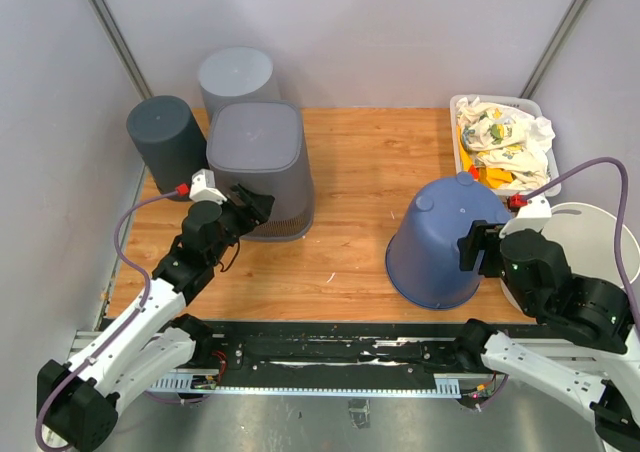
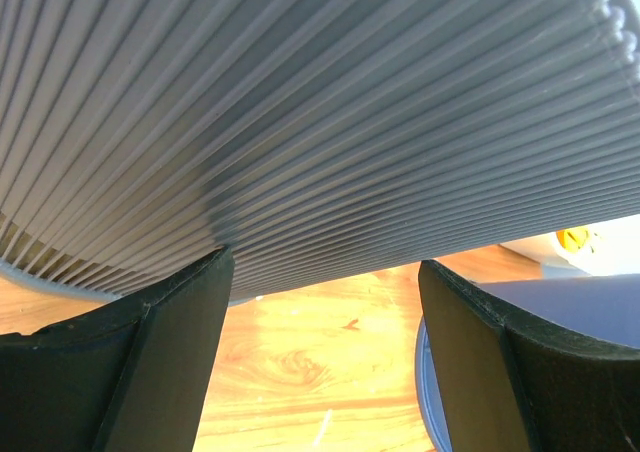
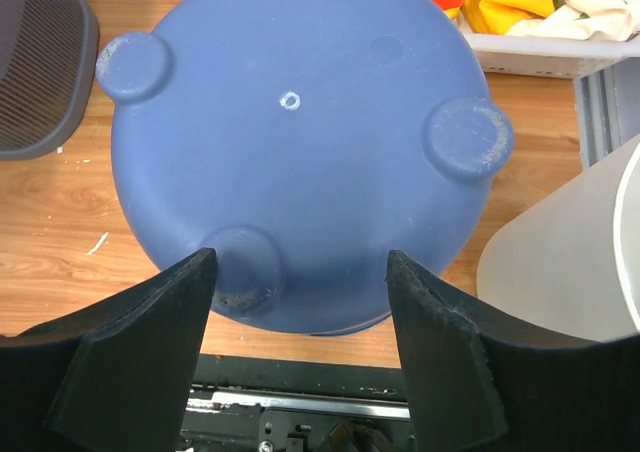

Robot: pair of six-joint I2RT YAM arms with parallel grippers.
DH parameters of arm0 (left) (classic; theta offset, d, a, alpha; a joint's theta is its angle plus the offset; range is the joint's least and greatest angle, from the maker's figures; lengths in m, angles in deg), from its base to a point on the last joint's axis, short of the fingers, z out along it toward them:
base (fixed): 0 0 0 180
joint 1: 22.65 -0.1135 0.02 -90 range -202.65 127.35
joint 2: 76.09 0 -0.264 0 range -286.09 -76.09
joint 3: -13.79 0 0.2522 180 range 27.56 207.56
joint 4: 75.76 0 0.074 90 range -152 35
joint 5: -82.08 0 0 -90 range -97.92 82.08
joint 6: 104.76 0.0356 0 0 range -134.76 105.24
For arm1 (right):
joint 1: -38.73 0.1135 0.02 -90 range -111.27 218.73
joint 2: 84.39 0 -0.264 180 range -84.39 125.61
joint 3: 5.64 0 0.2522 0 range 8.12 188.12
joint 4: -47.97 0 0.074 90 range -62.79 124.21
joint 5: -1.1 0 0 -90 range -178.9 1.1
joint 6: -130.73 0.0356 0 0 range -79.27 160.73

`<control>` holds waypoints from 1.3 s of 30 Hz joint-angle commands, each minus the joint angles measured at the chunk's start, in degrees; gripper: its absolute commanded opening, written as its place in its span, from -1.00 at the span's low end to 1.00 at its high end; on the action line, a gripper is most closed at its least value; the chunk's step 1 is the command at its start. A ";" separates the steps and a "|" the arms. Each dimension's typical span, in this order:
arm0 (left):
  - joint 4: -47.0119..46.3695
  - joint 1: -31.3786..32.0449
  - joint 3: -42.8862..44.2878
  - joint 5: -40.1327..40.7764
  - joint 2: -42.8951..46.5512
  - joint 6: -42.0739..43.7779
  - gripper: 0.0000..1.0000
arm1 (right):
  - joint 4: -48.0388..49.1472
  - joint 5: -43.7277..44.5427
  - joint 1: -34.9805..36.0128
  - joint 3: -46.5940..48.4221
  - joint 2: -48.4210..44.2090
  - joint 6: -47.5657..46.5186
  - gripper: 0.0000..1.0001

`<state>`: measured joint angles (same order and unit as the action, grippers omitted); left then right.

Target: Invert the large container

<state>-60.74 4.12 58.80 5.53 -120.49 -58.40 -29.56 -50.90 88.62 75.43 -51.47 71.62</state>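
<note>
Widely parted jaws, left by grey bin (image 1: pixel 258 162), right by tub (image 1: pixel 440 237)

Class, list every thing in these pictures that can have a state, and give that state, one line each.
blue bucket: upside down, feet up, rim down
ribbed grey bin: upside down
dark grey bin: upside down
light grey bin: upside down
white basket: upright, full of cloth
white bucket: mouth up
left gripper: open, holding nothing
right gripper: open, holding nothing
</note>
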 commanded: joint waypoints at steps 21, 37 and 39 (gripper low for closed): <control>-3.17 0.04 -2.28 0.57 -0.11 1.18 0.60 | 22.53 -7.71 0.61 -13.84 2.83 -6.89 0.59; -3.03 0.04 -2.15 0.83 -0.51 2.53 0.60 | 13.48 1.97 0.21 -8.42 10.41 -8.95 0.69; -3.03 0.04 -2.11 0.63 -0.36 2.47 0.60 | 9.85 4.16 0.14 -8.17 10.49 -7.71 0.70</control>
<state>-61.97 4.12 56.75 5.48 -121.02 -57.05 -12.51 -51.47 88.60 65.36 -40.43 61.96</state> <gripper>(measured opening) 0.800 0.848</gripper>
